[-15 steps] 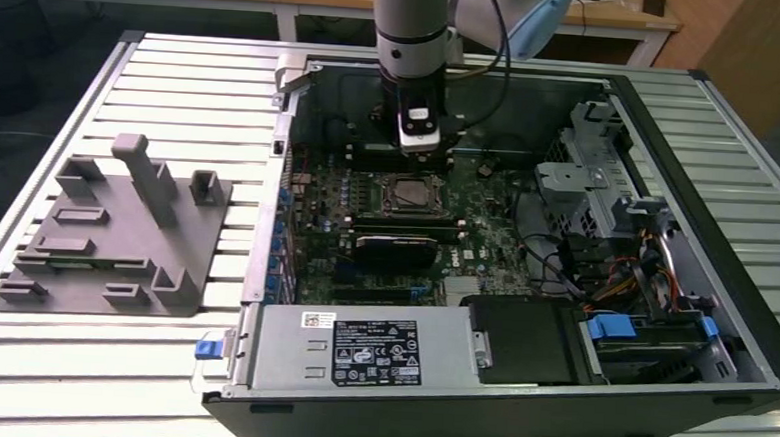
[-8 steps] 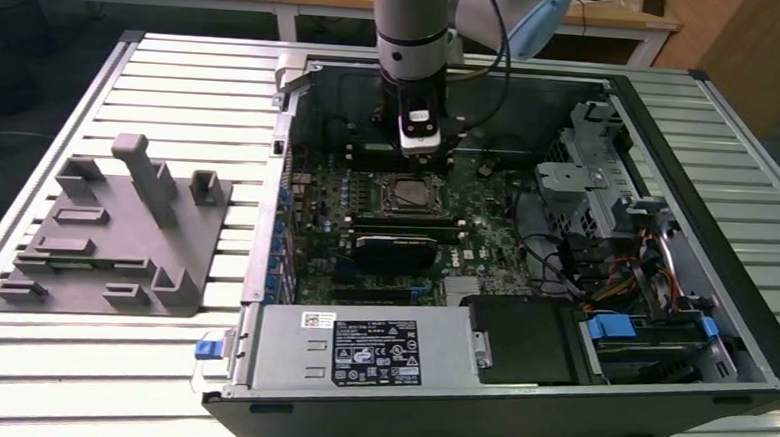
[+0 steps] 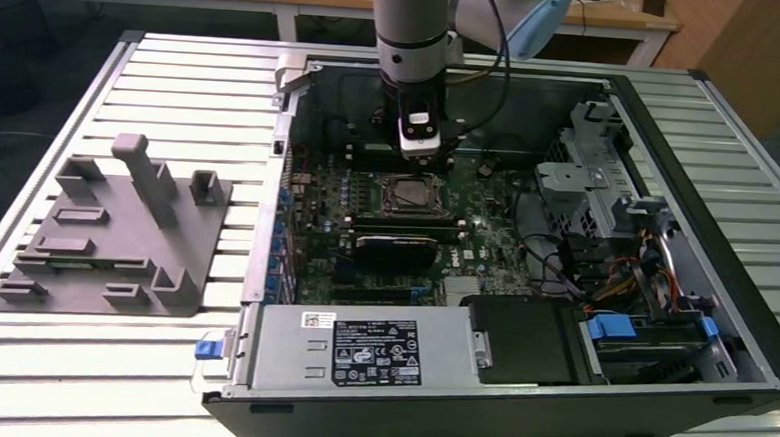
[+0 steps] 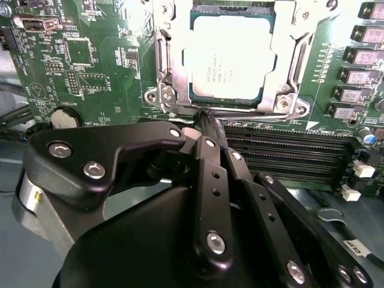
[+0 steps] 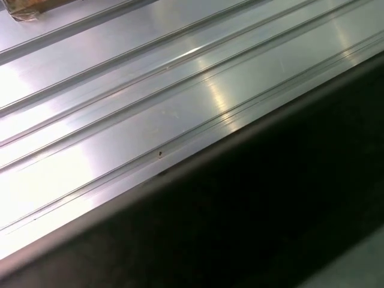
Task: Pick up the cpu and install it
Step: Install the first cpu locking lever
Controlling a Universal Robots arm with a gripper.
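One cpu (image 4: 229,58), silver top up, lies seated in the motherboard socket (image 4: 165,72) inside the open computer case (image 3: 706,295), apparently already installed; one gripper (image 4: 207,120) hangs just beside the socket edge, jaws closed together and empty; one grey slotted fixture block (image 3: 109,234) stands outside on the table.

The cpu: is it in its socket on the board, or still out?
In. In the second wrist view the cpu lies flat inside the metal socket frame on the board, with the pincer beside it.
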